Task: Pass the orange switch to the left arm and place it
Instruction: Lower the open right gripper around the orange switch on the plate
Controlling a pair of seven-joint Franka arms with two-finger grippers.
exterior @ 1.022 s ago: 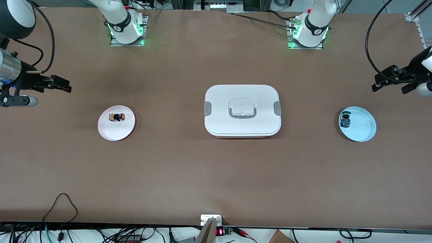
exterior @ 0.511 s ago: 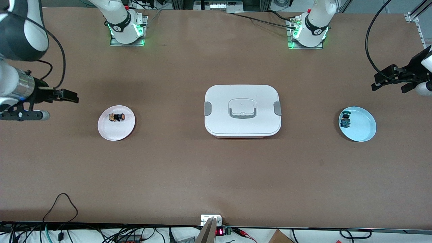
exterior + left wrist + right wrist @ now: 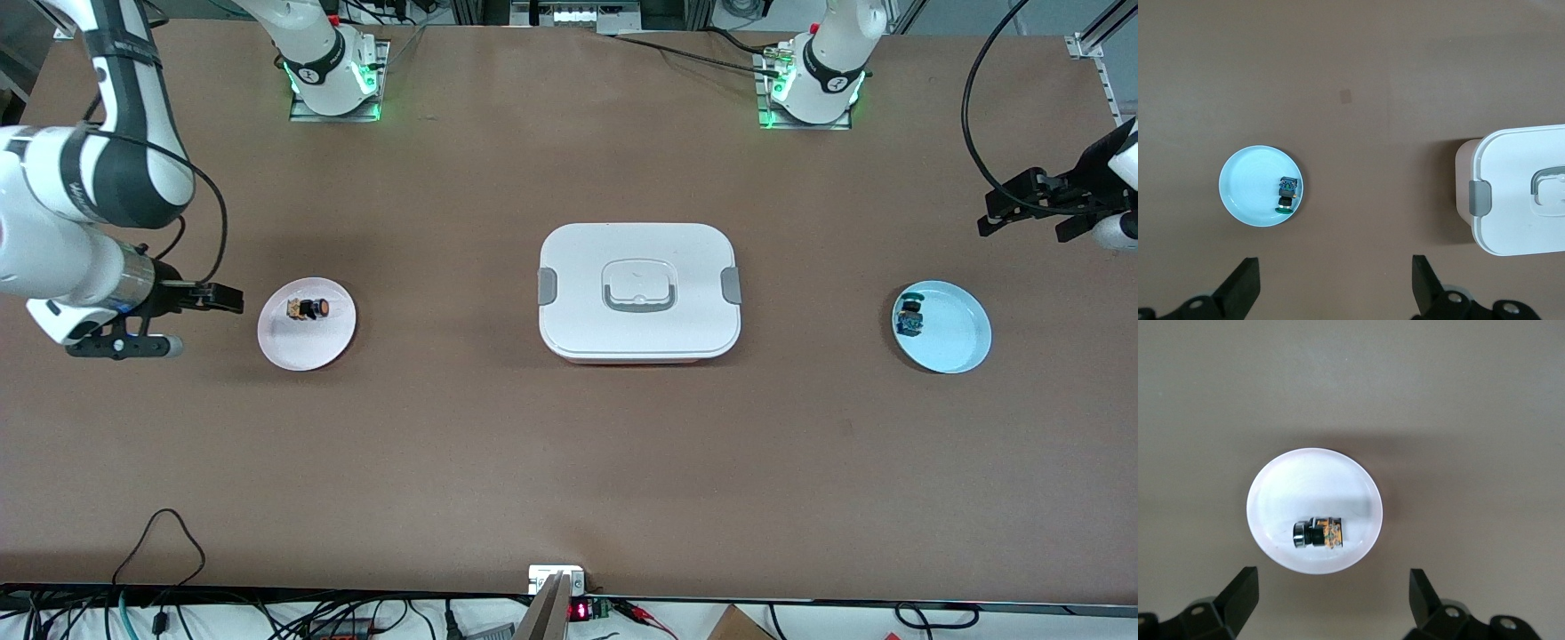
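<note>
Here | right gripper (image 3: 1331,603) fingers (image 3: 1238,597) spread; orange switch (image 3: 1317,533) on plate (image 3: 1278,493)

The surface (image 3: 462,444) is plain matte brown. The box (image 3: 639,291) is white with grey side clips, a grey-rimmed lid handle and a reddish bottom edge. The orange switch (image 3: 308,308) is black with an orange cap and tan base, on a pale pink-white plate (image 3: 307,347). The other switch (image 3: 909,316) is blue-teal and black, on a light blue plate (image 3: 956,333). The arms (image 3: 89,178) are white with dark grey bands; both hands are black.
</note>
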